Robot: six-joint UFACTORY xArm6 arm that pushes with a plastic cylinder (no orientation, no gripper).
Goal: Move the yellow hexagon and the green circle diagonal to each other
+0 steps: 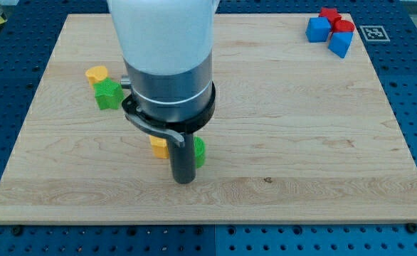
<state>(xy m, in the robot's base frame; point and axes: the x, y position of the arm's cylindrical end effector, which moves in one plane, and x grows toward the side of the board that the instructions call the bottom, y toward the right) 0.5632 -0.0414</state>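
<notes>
My rod comes down from the arm body at the view's centre, and my tip [184, 180] rests on the board. A yellow block [159, 147], likely the hexagon, peeks out just left of the rod, partly hidden. A green block [199, 151], likely the circle, peeks out just right of the rod, also partly hidden. The tip sits between them and slightly below; I cannot tell whether it touches either.
A yellow block [96, 74] and a green star-like block [109, 94] lie close together at the left. Two blue blocks [318, 30] [340, 44] and two red blocks [329, 13] [344, 26] cluster at the top right. The wooden board [315, 142] lies on a blue perforated table.
</notes>
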